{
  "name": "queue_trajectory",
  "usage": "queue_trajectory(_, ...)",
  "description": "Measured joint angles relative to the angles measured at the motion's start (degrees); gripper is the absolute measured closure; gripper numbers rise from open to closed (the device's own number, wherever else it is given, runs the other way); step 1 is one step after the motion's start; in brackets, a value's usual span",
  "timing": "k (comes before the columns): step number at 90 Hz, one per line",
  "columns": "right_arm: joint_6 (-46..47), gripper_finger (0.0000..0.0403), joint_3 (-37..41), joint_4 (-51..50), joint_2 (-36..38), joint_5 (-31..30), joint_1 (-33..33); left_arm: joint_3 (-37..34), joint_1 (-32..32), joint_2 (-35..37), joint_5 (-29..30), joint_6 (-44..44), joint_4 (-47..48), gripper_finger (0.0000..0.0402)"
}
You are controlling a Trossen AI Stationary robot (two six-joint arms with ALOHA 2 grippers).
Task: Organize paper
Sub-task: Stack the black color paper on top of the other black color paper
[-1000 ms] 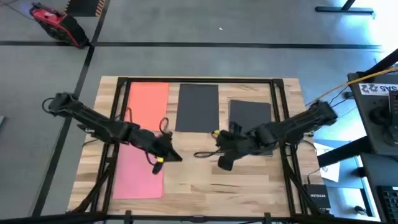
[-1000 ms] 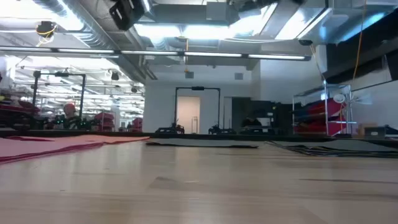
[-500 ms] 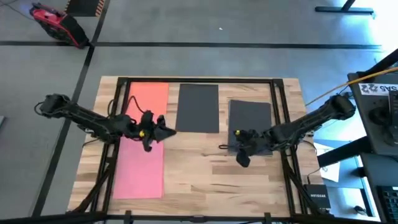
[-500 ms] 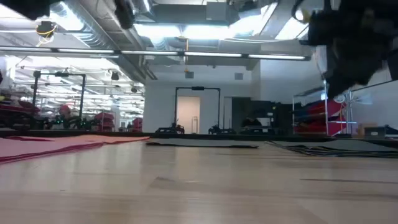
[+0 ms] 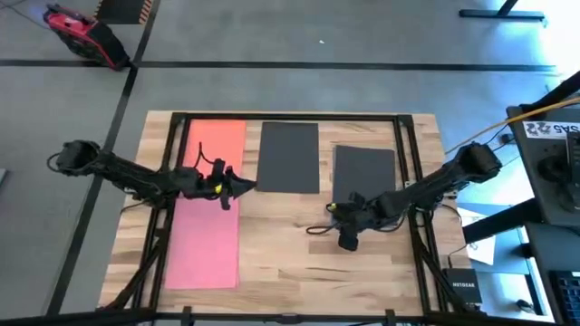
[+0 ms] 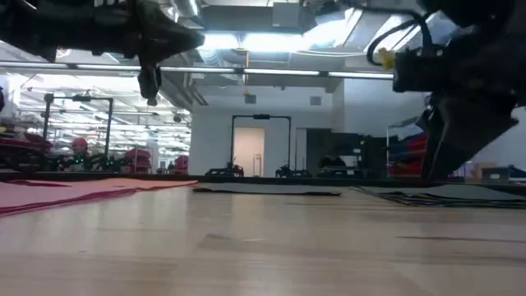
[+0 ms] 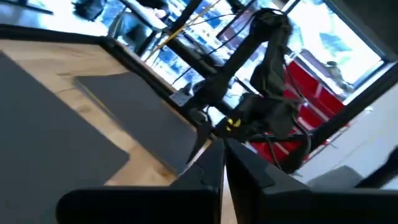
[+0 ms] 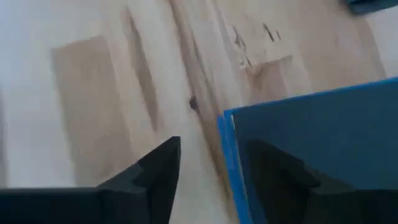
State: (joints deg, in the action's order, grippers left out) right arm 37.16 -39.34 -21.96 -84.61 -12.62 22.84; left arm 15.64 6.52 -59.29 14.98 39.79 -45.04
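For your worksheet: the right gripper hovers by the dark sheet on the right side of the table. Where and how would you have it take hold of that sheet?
Probably by the near corner. The dark sheet lies flat on the table, so only an edge offers purchase. The right gripper, fingers open, has that corner right ahead, over bare wood. I would come in low from the table's front and slide one finger under it.

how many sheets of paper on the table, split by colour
orange sheet: 1
pink sheet: 1
black sheet: 1
blue sheet: 1 (looks dark from above, blue in the right wrist view; cannot tell if more lie under it)
total: 4
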Motion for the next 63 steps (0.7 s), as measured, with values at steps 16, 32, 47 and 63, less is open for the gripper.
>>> queue_trajectory(16,0.11,0.0238,-0.03,-0.39,-2.33,-2.22,-0.06,0.0,-0.87,0.02,-1.27,-0.15,2.43,0.0402)
queue_trajectory(32,1.27,0.0268,-0.07,-0.43,-2.66,-4.63,-0.47,0.0,-1.0,0.02,-1.29,-0.11,2.88,0.0402)
queue_trajectory(47,2.05,0.0329,-0.08,-0.62,-2.66,-4.38,-0.41,0.02,-1.0,0.02,-1.3,0.07,2.54,0.0402)
queue_trajectory(63,2.04,0.0397,-0.08,-0.59,-2.66,-4.28,-0.41,0.02,-1.0,0.02,-1.31,0.18,2.44,0.0402)
